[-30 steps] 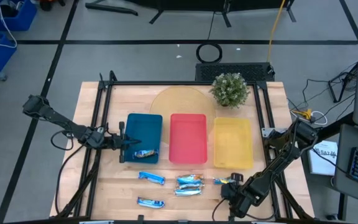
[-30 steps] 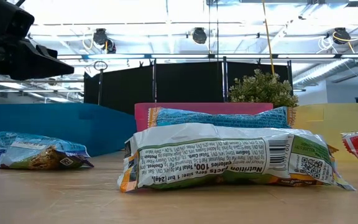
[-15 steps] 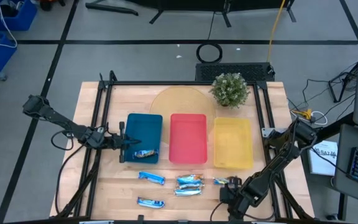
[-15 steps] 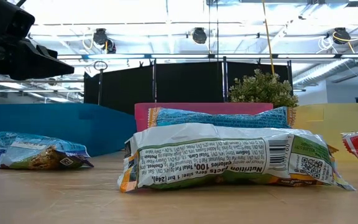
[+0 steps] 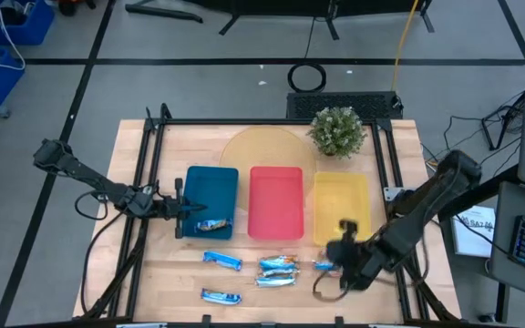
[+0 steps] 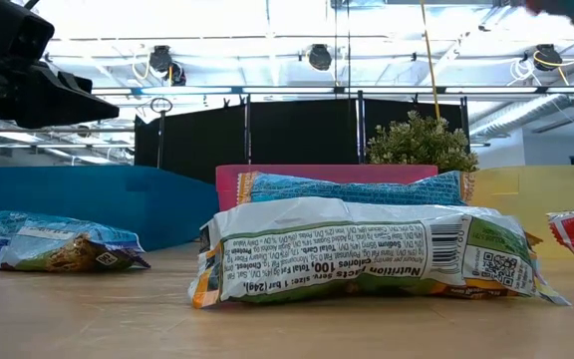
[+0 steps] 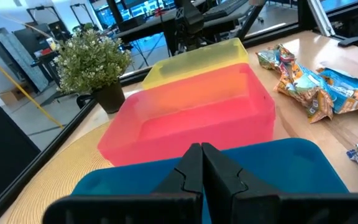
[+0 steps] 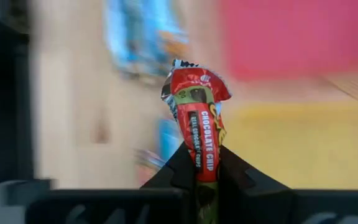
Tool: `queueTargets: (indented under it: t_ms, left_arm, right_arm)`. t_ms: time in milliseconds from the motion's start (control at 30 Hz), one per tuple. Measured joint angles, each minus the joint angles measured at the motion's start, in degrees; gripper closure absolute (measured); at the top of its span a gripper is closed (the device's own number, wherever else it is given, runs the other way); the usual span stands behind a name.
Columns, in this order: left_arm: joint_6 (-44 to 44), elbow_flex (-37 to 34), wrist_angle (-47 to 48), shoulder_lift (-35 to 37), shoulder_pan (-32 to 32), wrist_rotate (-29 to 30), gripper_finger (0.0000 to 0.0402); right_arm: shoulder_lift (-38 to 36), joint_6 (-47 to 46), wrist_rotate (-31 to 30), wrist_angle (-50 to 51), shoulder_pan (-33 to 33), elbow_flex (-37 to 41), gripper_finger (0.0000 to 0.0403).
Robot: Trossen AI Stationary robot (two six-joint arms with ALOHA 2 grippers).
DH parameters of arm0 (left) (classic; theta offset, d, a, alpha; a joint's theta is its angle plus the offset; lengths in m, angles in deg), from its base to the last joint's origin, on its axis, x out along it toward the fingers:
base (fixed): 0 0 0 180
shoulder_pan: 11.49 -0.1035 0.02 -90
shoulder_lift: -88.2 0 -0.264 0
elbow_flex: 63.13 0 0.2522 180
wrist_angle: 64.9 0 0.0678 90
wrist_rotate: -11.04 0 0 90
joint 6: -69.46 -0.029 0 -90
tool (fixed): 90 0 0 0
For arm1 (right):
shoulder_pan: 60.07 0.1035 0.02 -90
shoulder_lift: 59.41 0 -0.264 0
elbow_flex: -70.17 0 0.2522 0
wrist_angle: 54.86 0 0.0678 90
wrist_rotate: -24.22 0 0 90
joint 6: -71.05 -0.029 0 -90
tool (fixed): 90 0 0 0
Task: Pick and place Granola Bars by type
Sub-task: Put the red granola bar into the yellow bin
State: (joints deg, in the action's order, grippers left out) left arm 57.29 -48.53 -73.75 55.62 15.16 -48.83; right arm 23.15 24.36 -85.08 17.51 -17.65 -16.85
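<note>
Several wrapped Granola Bars lie on the table's near half: blue ones (image 5: 221, 261) (image 5: 220, 297), a pair (image 5: 278, 271) and an orange-red one (image 5: 324, 266). One more blue bar (image 5: 212, 224) lies in the blue tray (image 5: 211, 191). My right gripper (image 5: 340, 255) hangs above the near right of the table, just short of the yellow tray (image 5: 342, 210), shut on a red chocolate-chip bar (image 8: 197, 106). My left gripper (image 7: 201, 155) waits shut over the blue tray's left edge. My right gripper pinches the red bar by one end (image 8: 205, 171) between its two fingers. The fingers slant downward. The rest of the bar sticks out past the fingertips, its crimped far end (image 8: 191, 71) free, and the bar is lifted clear of the table.
The red tray (image 5: 275, 202) stands between the blue and the yellow one. Behind them are a round straw mat (image 5: 253, 150) and a potted plant (image 5: 337, 130). A black frame (image 5: 153, 182) runs along the table's sides.
My right gripper has risen from the table's near right and gone a little toward the far edge, up to the yellow tray's near end, fast enough to blur. The bars on the table lie as before.
</note>
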Motion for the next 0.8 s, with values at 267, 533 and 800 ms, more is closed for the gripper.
queueTargets:
  t_ms: [267,533,800]
  left_arm:
    - [-2.32,0.00,-0.02,0.00,0.00,1.23,0.0394]
    - [-2.25,0.00,-0.33,0.02,-0.02,1.51,0.0394]
    - [-2.32,0.00,-0.36,0.02,-0.01,1.50,0.0394]
  right_arm:
    - [-6.24,2.23,-3.22,12.09,-7.73,9.29,0.0384]
    - [-3.88,16.22,1.74,-12.45,-17.75,24.78,0.0385]
    - [-3.35,15.69,4.91,-24.30,-21.78,34.13,0.0385]
